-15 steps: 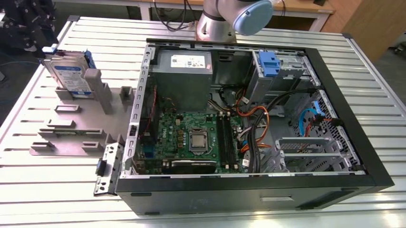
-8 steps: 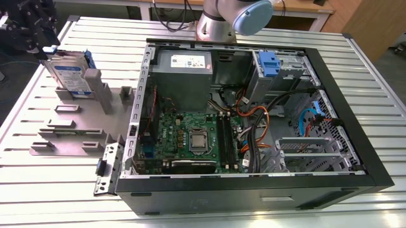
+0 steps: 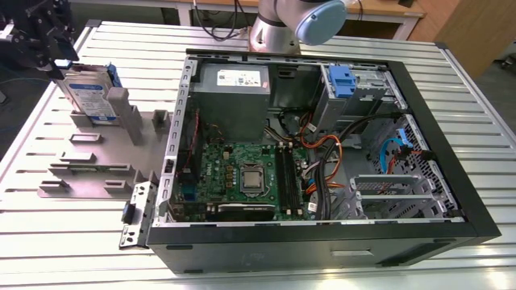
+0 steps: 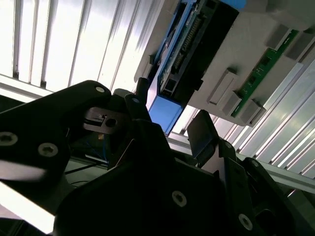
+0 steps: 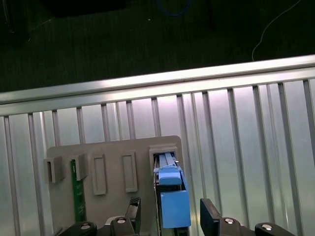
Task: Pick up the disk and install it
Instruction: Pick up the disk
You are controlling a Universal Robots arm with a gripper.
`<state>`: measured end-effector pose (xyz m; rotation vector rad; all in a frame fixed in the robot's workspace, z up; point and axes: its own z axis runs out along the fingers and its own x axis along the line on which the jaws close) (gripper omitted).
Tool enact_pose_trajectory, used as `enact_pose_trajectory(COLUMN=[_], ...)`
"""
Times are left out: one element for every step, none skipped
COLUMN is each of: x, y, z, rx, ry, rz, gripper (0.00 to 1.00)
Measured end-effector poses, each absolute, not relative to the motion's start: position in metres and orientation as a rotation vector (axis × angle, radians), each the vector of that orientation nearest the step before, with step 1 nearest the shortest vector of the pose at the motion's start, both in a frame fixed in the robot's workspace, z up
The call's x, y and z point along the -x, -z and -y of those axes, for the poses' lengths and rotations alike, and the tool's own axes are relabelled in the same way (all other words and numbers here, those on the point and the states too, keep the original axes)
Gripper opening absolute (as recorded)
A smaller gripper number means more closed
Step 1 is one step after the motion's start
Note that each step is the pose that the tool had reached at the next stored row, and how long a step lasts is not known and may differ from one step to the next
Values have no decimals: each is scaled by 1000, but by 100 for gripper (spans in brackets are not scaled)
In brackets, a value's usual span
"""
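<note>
Claw (image 5: 171,216) spread astride upright disk (image 5: 173,196), white-blue label (image 3: 87,96).

Exterior view: parked high and back, angled down over the slatted table (image 3: 64,241) and open computer case (image 3: 322,246). First wrist view: close, straight down onto the grey holder plate (image 5: 113,152). Second wrist view: even closer, tilted past the gripper (image 4: 170,110). Shared by all three: the disk (image 3: 87,96) in that plate.
</note>
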<state>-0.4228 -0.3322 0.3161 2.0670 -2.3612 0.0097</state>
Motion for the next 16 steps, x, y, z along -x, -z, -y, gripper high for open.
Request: enact_pose_trajectory(x=[423,423,424,424,424,424,425,425,425,425,425,426,426,426,427,427], y=[-315,-315,-314,-314,-313,-313,-312,-312,-311,-310,-310,-309,-308,-307,-306,-306], z=[332,332,332,332,331,331,331,331,331,331,331,331,331,331,331,331], rx=[-2068,-2069,-2070,-2070,-2071,-2070,-2070,-2070,-2070,-2071,-2071,-2071,-2071,-2071,-2072,-2075], ry=[-13,-16,-18,-19,-19,-19,-19,-19,-19,-19,-19,-19,-19,-19,-19,-19], rz=[2362,2363,2363,2363,2363,2363,2363,2363,2363,2363,2363,2363,2363,2363,2362,2359], gripper=[59,59,59,59,59,59,59,59,59,59,59,59,59,59,59,59])
